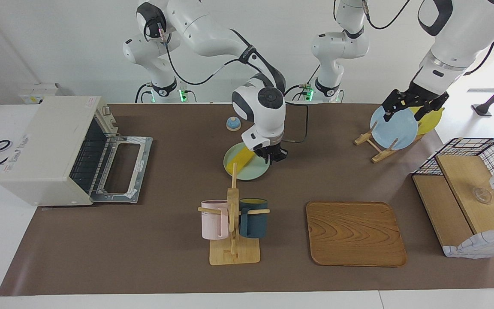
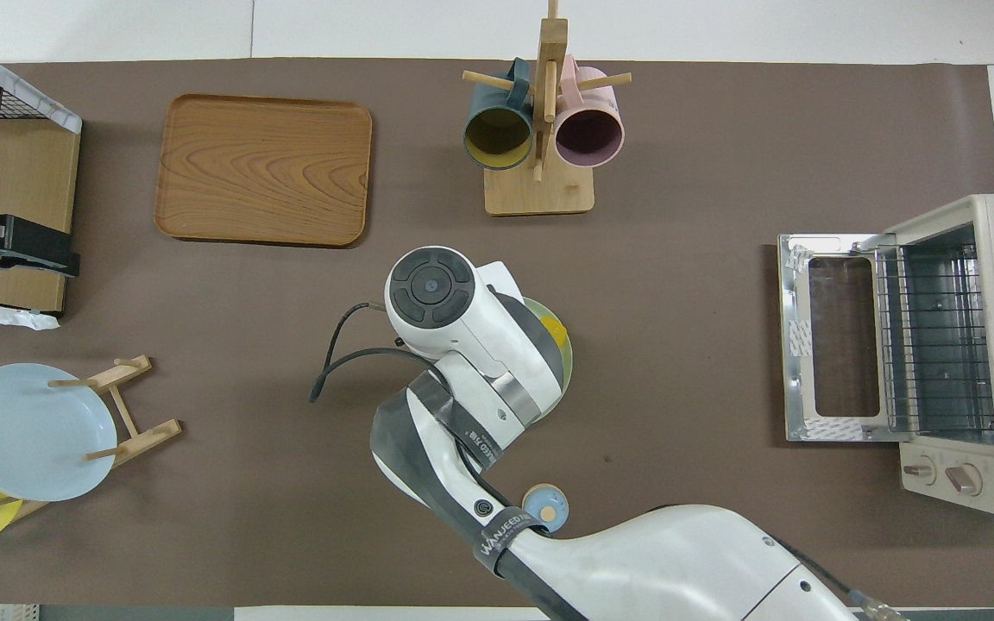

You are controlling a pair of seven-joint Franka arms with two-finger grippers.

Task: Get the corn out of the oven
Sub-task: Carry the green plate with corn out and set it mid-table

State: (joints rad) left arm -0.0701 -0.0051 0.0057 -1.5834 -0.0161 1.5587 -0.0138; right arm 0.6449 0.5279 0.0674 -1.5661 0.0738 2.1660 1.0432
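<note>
The yellow corn (image 1: 240, 158) lies on a pale green plate (image 1: 251, 173) at the middle of the table, a little nearer to the robots than the mug rack. My right gripper (image 1: 275, 155) is down at the plate's rim, on the side toward the left arm's end. From overhead the right arm covers most of the plate (image 2: 564, 366), and only a bit of the corn (image 2: 553, 330) shows. The cream oven (image 1: 45, 146) stands at the right arm's end, its door (image 1: 125, 167) dropped open and its rack bare. My left gripper (image 1: 402, 112) waits open in the air.
A wooden mug rack (image 1: 233, 214) holds a pink and a dark blue mug. Beside it lies a wooden tray (image 1: 355, 234). A small blue knob (image 1: 233, 123) sits near the robots. A plate stand with a blue plate (image 1: 395, 128) and a wire-sided shelf (image 1: 470, 193) are at the left arm's end.
</note>
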